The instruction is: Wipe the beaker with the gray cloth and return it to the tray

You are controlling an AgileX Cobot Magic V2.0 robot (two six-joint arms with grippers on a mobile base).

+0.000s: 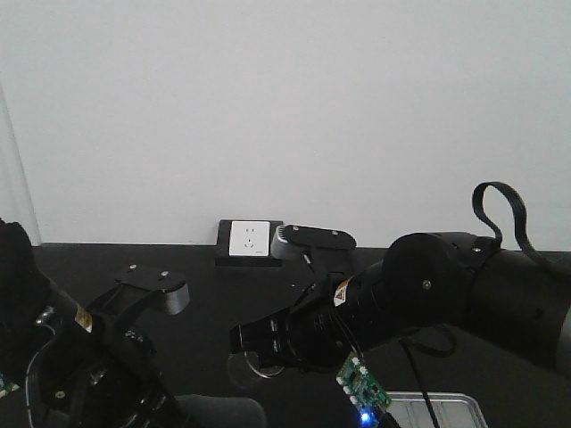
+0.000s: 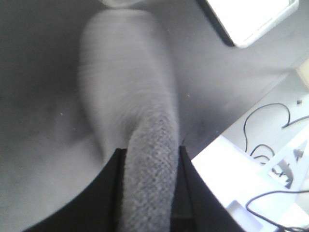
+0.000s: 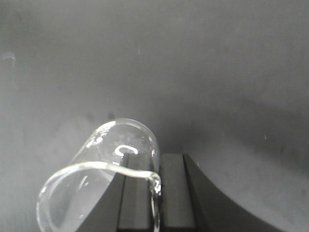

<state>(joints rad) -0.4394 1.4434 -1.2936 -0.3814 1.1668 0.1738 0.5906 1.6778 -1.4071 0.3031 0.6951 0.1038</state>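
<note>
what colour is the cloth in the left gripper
Gray, with a fine nubby texture; the left wrist view shows the gray cloth best.

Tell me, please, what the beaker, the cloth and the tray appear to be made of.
The beaker is likely clear glass, smooth and glossy; the dark table shows through it and its rim glints. The cloth looks like soft gray fabric, matte, with a fine nubby texture. The tray is probably metal, pale and shiny with a raised rim, though glare washes it out.
</note>
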